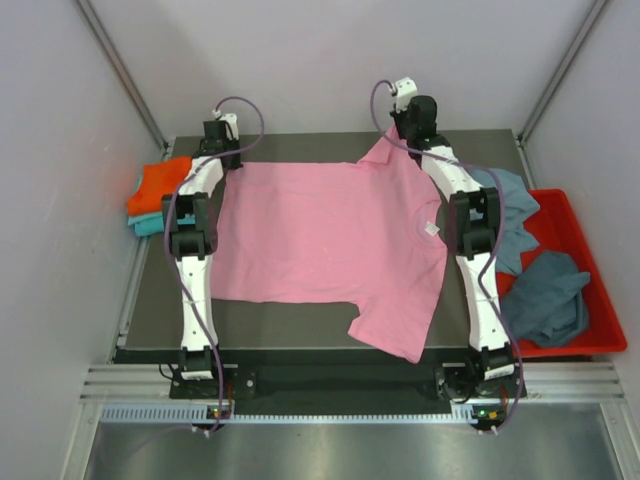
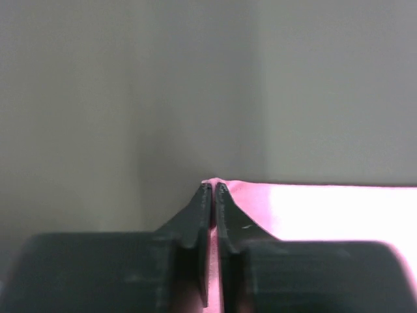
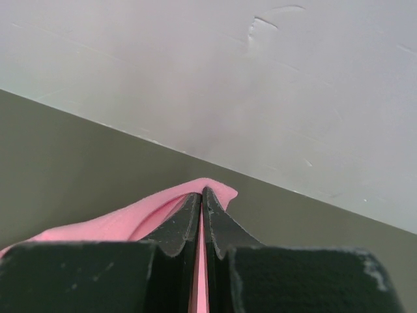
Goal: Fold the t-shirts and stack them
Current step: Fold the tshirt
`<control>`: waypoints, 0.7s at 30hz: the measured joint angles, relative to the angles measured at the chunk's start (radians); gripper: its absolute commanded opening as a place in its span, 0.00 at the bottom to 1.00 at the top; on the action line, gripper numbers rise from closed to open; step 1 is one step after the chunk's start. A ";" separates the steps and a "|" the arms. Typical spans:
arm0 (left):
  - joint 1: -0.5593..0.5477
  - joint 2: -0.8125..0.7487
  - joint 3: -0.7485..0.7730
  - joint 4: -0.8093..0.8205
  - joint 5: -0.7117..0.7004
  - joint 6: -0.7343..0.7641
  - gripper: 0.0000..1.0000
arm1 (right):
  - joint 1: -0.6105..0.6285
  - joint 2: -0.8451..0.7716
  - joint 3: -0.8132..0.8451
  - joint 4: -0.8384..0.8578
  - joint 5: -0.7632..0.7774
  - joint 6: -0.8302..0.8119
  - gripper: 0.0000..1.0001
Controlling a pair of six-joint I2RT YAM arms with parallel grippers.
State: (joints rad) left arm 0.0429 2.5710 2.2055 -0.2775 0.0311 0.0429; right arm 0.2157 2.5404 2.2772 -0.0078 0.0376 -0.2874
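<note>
A large pink t-shirt (image 1: 330,235) lies spread flat on the dark table (image 1: 290,325), one sleeve hanging toward the near edge. At its far left corner, my left gripper (image 1: 228,160) is shut on the fabric. The left wrist view shows pink cloth (image 2: 326,208) pinched between the left gripper's (image 2: 213,188) jaws. My right gripper (image 1: 398,140) is shut on the far right sleeve, lifting it slightly. In the right wrist view a pink fold (image 3: 130,218) wraps the right gripper's (image 3: 201,192) tips. A folded orange shirt (image 1: 160,185) sits on a teal one (image 1: 150,224) at the left edge.
A red bin (image 1: 600,300) stands off the table's right side with a grey-blue shirt (image 1: 545,295) in it. Another grey-blue shirt (image 1: 512,215) drapes over the table's right edge behind the right arm. Walls close in at the back and both sides.
</note>
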 measured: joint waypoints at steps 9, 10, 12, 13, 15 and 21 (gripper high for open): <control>0.001 0.000 0.001 0.000 0.002 -0.011 0.00 | 0.000 -0.009 -0.007 -0.004 0.014 -0.002 0.00; 0.002 0.000 0.001 0.000 0.002 -0.012 0.00 | -0.001 -0.011 -0.008 -0.006 0.015 -0.002 0.00; 0.005 0.000 0.001 0.000 0.006 -0.016 0.00 | -0.003 -0.021 -0.013 -0.013 0.015 -0.001 0.00; 0.006 -0.003 0.001 -0.003 0.010 -0.019 0.00 | -0.003 -0.028 -0.014 -0.023 0.015 -0.001 0.00; 0.010 -0.010 0.001 -0.012 0.018 -0.020 0.00 | -0.004 -0.052 -0.028 -0.043 0.014 0.000 0.00; 0.018 -0.112 -0.064 -0.015 0.050 -0.023 0.00 | -0.010 -0.178 -0.092 -0.117 -0.009 0.005 0.00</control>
State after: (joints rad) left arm 0.0605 2.4588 2.1418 -0.2928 0.0807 0.0196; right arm 0.2062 2.3623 2.1853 -0.1246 0.0284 -0.2825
